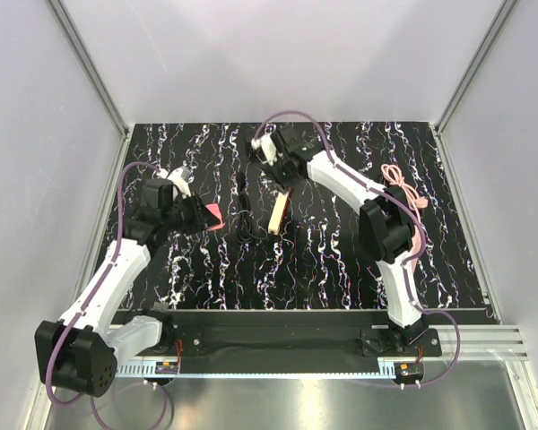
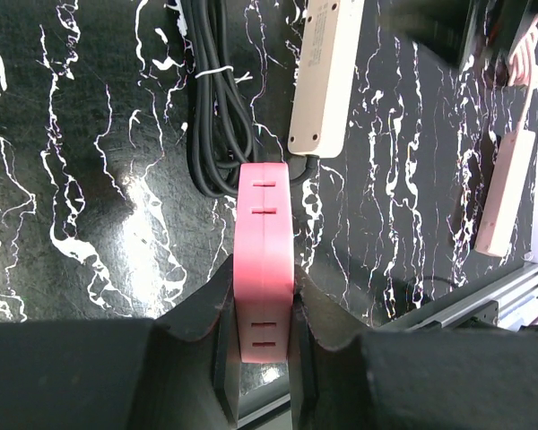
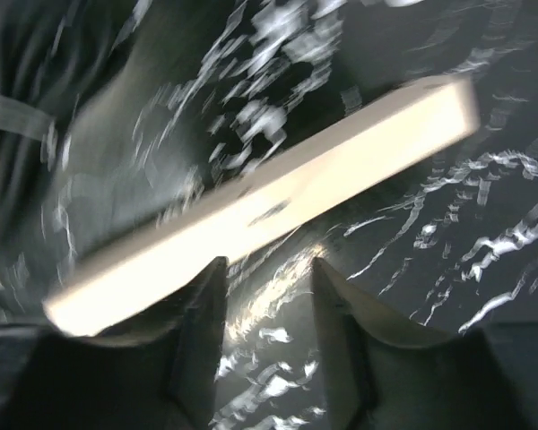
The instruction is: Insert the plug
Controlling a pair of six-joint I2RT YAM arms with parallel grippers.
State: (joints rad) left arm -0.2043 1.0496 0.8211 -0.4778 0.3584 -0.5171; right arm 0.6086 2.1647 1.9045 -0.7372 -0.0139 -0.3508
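My left gripper [image 1: 202, 213] [image 2: 264, 269] is shut on a flat pink block [image 1: 213, 217] [image 2: 264, 260] with small slots, held on edge above the mat. Just beyond it lies a bundled black cord [image 1: 243, 222] [image 2: 217, 98]. The black plug [image 1: 240, 184] seems to sit at the cord's far end, hard to make out against the dark mat. A cream power strip [image 1: 279, 213] [image 2: 323, 72] [image 3: 269, 206] lies beside the cord. My right gripper [image 1: 282, 175] [image 3: 264, 264] hovers at the strip's far end, open, with only mat between its fingers; that view is blurred.
A coiled pink cable [image 1: 403, 184] lies at the right, behind the right arm. A second pale strip [image 2: 507, 188] lies near the mat's front right. The marbled black mat [image 1: 341, 260] ends at a metal rail [image 1: 484, 336] in front, and white walls enclose the sides.
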